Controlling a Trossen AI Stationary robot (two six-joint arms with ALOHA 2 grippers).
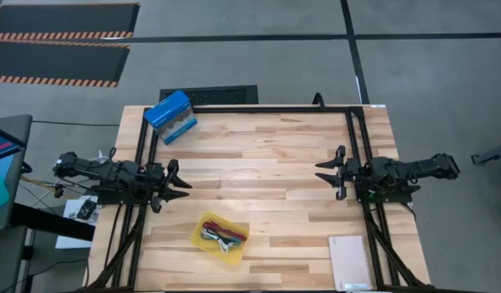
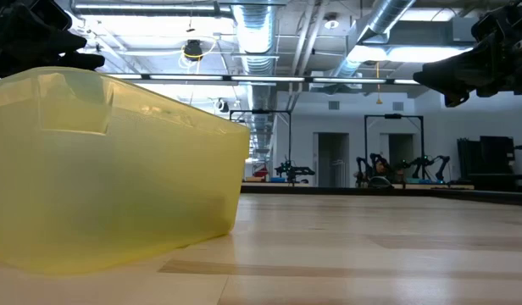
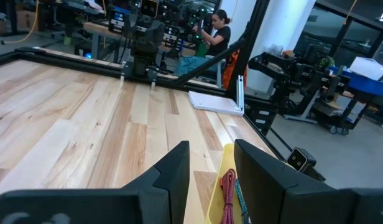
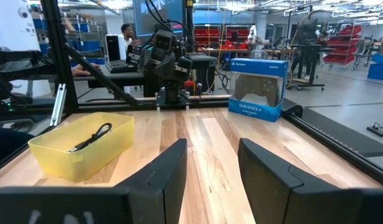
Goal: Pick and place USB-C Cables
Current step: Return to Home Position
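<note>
**Your table [image 1: 267, 155], placed from the tray**

1. Tray [image 1: 203, 235]: yellow, see-through, shallow. It sits skewed to the table's edges near the front edge, and it fills the left half of the low view [image 2: 108, 169].
2. Cables [image 1: 222, 236]: all lie inside the tray in a loose heap, none on the bare wood.
   - Red cable [image 3: 229, 190]: coiled against the tray's wall, on the side facing your left gripper.
   - Teal cable [image 3: 240, 202]: touching the red one, deeper in the tray.
   - Black cable [image 4: 92, 137]: stretched across the tray floor, seen over the rim through the open top.
   - White cable [image 1: 213, 237]: a pale strand at the tray's left end. It is too small to tell more.
3. Left gripper [image 1: 181, 184]: near the tray, off its left rear corner, raised above the wood and touching nothing. Its fingers [image 3: 173, 171] stand moderately apart and hold nothing. The tray's rim shows through the gap.
4. Right gripper [image 1: 322, 172]: well apart from the tray, to its right and farther back. It faces the left gripper across the table. Its fingers [image 4: 170, 168] also stand moderately apart and hold nothing.
5. Box [image 1: 170, 116]: blue, well apart from the tray, at the table's far left corner.
6. Pad [image 1: 350, 262]: white, to the tray's right at the front edge, clear of it.
7. Person [image 3: 217, 31]: off the table, far beyond the tray.
</note>
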